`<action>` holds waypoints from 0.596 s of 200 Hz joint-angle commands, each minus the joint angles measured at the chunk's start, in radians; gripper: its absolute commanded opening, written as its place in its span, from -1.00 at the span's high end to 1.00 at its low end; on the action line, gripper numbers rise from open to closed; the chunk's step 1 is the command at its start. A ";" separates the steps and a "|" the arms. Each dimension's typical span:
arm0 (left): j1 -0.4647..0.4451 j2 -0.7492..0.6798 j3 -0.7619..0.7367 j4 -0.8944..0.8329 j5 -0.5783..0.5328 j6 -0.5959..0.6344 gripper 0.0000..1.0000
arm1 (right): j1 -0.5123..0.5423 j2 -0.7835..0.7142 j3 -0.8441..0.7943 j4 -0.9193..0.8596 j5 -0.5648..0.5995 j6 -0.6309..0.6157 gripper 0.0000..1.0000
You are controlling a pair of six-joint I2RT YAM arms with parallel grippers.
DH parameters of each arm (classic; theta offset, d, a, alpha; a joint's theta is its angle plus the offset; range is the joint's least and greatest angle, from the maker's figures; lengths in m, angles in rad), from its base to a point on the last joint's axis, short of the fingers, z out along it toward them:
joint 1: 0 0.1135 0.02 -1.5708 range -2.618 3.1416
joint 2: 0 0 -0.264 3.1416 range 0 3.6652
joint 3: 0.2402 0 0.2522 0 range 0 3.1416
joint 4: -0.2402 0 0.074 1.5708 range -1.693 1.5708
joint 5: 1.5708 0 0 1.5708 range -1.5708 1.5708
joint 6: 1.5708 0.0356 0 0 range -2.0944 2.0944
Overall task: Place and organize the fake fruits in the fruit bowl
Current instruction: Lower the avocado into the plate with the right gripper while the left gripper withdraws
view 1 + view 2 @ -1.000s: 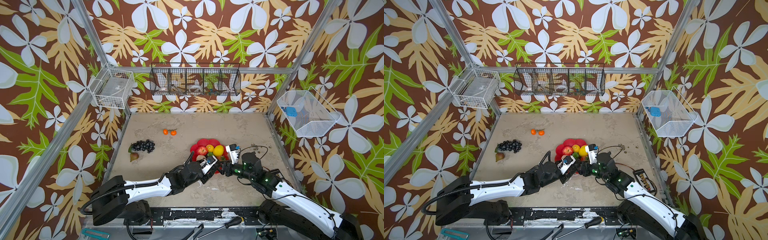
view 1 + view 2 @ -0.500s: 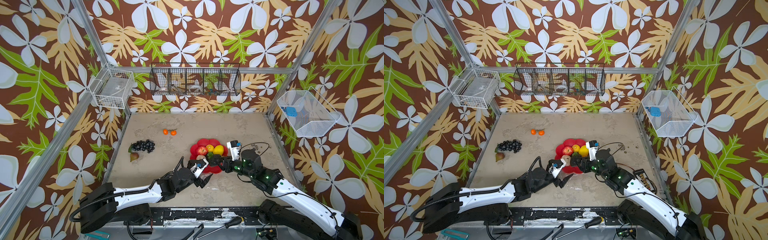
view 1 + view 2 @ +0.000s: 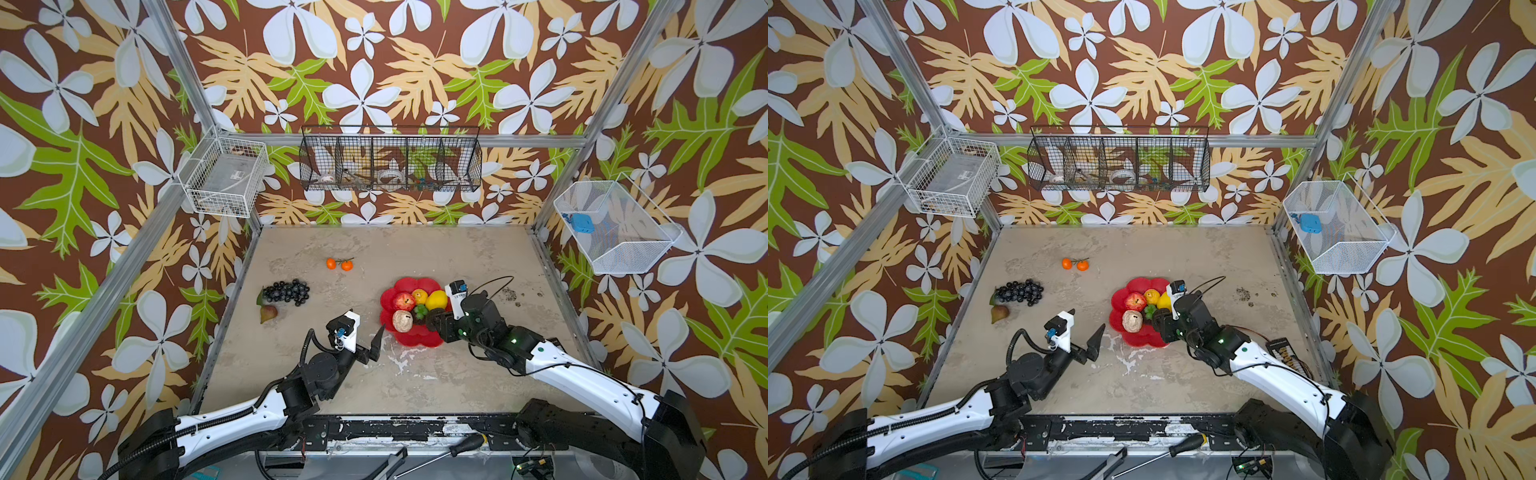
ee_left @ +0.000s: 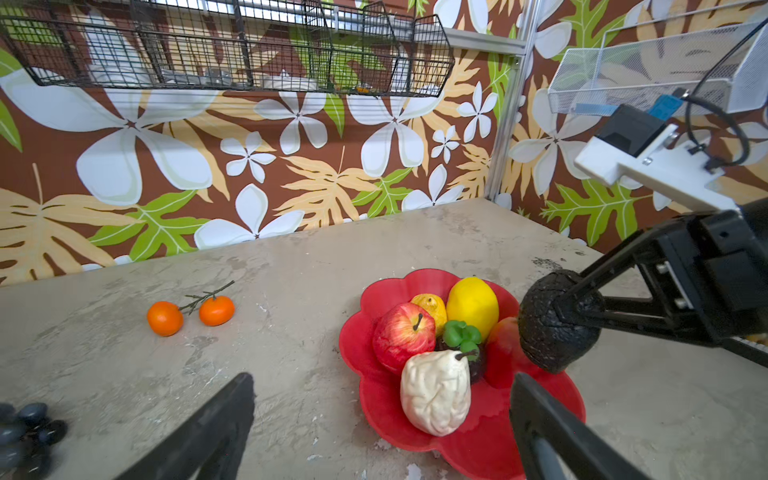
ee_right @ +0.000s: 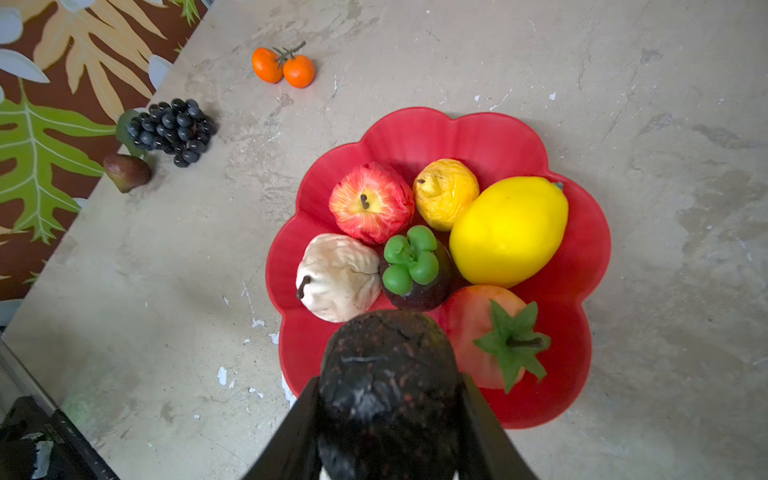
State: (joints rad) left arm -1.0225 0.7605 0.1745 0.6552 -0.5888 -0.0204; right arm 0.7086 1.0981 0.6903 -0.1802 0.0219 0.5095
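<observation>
- While the right pincer (image 5: 388, 388) clamps the avocado (image 5: 386, 361) over the fruit bowl (image 5: 457, 133), lowering onto its bare rim lobe seems soundest.
- Left pincer (image 4: 382, 380): spread wide, empty.

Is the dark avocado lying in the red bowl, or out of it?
Out, held: the jaws of the right gripper clamp the avocado over the edge of the fruit bowl; contact with the bowl cannot be told.
</observation>
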 commanded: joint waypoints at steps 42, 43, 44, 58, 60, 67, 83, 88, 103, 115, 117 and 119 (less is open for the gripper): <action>0.003 0.042 -0.006 0.049 -0.040 0.015 -0.93 | 0.032 0.075 -0.021 0.064 0.052 -0.009 0.13; 0.003 0.042 -0.006 0.049 -0.040 0.016 -0.93 | 0.032 0.076 -0.021 0.065 0.053 -0.009 0.13; 0.003 0.041 -0.006 0.049 -0.040 0.016 -0.93 | 0.032 0.077 -0.023 0.067 0.055 -0.009 0.13; 0.003 0.037 -0.011 0.054 -0.040 0.016 -0.93 | 0.032 0.090 -0.034 0.084 0.070 -0.004 0.12; 0.004 0.036 -0.013 0.057 -0.039 0.017 -0.92 | 0.032 0.091 -0.035 0.087 0.069 -0.003 0.12; 0.004 0.033 -0.018 0.062 -0.039 0.016 -0.93 | 0.032 0.097 -0.040 0.097 0.068 -0.002 0.13; 0.004 0.033 -0.026 0.073 -0.036 0.017 -0.93 | 0.032 0.107 -0.050 0.122 0.058 0.010 0.13; 0.004 0.033 -0.027 0.076 -0.037 0.017 -0.93 | 0.032 0.114 -0.053 0.128 0.058 0.012 0.12; 0.004 0.040 -0.027 0.081 -0.036 0.020 -0.93 | 0.032 0.126 -0.062 0.146 0.061 0.022 0.12; 0.004 0.043 -0.027 0.084 -0.029 0.020 -0.93 | 0.032 0.136 -0.069 0.159 0.067 0.031 0.13; 0.004 0.043 -0.027 0.085 -0.027 0.020 -0.93 | 0.032 0.137 -0.070 0.161 0.069 0.033 0.12; 0.004 0.043 -0.027 0.086 -0.027 0.020 -0.93 | 0.032 0.140 -0.072 0.164 0.070 0.035 0.12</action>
State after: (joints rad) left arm -1.0210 0.8005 0.1459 0.6933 -0.6132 -0.0025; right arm 0.7391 1.2251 0.6262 -0.0750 0.0719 0.5171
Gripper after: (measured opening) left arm 0.966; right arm 0.443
